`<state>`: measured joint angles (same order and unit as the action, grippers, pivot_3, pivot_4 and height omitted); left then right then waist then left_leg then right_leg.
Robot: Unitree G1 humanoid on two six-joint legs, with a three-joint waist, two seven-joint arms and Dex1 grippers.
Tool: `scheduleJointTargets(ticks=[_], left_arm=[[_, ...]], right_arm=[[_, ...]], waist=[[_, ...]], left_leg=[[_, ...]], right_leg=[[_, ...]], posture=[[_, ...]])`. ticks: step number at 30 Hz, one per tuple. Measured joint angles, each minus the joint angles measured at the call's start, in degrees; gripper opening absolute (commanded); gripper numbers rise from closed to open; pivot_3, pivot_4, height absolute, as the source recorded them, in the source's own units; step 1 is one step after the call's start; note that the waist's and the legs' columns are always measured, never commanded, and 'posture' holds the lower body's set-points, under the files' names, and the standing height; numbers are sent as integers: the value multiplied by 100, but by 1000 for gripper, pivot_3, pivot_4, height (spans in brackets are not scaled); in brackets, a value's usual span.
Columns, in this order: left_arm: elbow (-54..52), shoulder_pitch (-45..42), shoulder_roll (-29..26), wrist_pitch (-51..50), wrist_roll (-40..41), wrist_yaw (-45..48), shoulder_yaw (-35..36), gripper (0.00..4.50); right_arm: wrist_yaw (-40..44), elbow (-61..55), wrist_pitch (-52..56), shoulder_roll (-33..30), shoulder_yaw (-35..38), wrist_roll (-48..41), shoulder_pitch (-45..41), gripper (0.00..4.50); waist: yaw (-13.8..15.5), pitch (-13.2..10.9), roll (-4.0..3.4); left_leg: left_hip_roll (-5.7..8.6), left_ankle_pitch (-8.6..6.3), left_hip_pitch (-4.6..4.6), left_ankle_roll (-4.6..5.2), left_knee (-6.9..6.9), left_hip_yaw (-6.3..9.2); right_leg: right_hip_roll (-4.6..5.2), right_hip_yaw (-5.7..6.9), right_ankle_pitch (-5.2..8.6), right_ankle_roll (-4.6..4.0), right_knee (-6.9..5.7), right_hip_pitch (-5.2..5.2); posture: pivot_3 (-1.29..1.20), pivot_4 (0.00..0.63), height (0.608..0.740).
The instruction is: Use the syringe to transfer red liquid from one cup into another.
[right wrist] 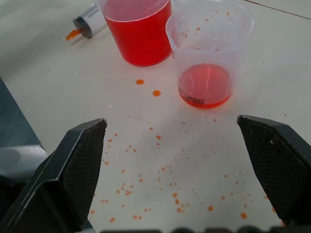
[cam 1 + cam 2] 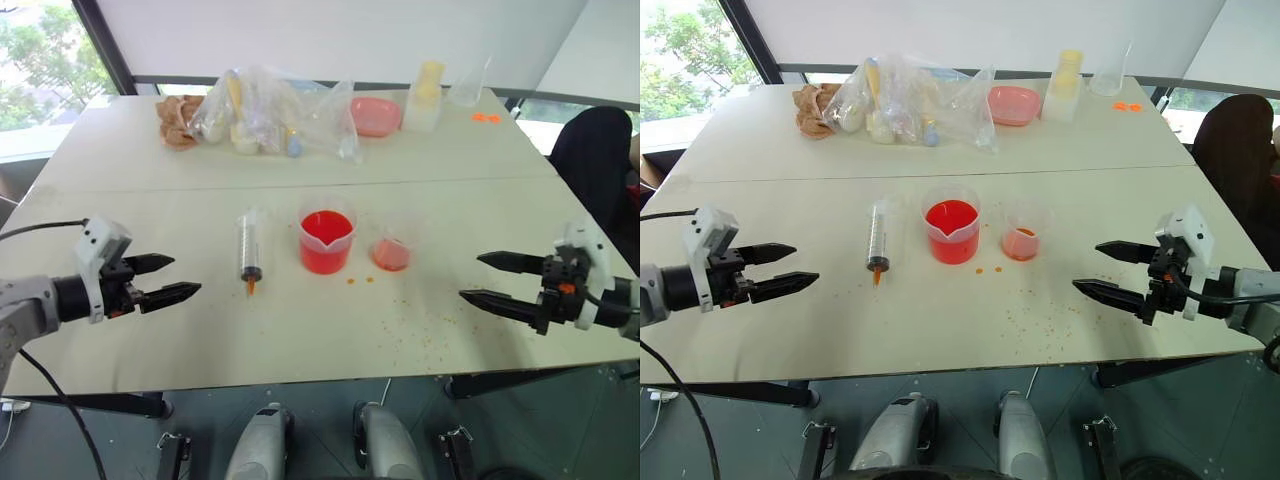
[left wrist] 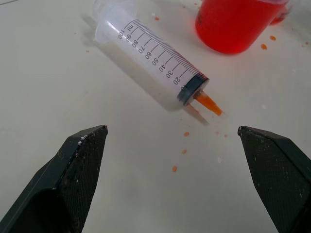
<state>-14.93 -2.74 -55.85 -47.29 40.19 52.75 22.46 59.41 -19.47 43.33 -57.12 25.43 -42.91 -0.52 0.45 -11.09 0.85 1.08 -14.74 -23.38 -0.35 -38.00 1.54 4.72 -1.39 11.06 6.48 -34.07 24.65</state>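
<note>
Syringe (image 2: pixel 249 246) flat on table, clear barrel, orange tip.

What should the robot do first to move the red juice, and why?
Probably bring the open left gripper over to the syringe and grasp its barrel. The syringe lies flat on the table, untouched, on that gripper's side of the full beaker, and both grippers are empty.

Syringe (image 2: pixel 249 247) lies flat beside full beaker (image 2: pixel 326 241).
</note>
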Motion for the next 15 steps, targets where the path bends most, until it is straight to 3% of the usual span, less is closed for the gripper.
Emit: scheduleJointTargets(ticks=[12,15], left_arm=[[-158,30,35,-1,-3,-111,60,4461],[-102,-110,290,307,-249,-368,26,4461]], right_arm=[[-155,0,-2,20,-140,12,-81,4500],[-240,-1,-15,90,-157,34,-81,4500]], waist=[[10,0,0],[24,1,0]], left_leg=[[0,0,0,0,0,-2],[2,0,0,0,-1,-3]], right_leg=[[0,0,0,0,0,0],[0,0,0,0,0,-2]], posture=[[0,150,740],[0,150,740]])
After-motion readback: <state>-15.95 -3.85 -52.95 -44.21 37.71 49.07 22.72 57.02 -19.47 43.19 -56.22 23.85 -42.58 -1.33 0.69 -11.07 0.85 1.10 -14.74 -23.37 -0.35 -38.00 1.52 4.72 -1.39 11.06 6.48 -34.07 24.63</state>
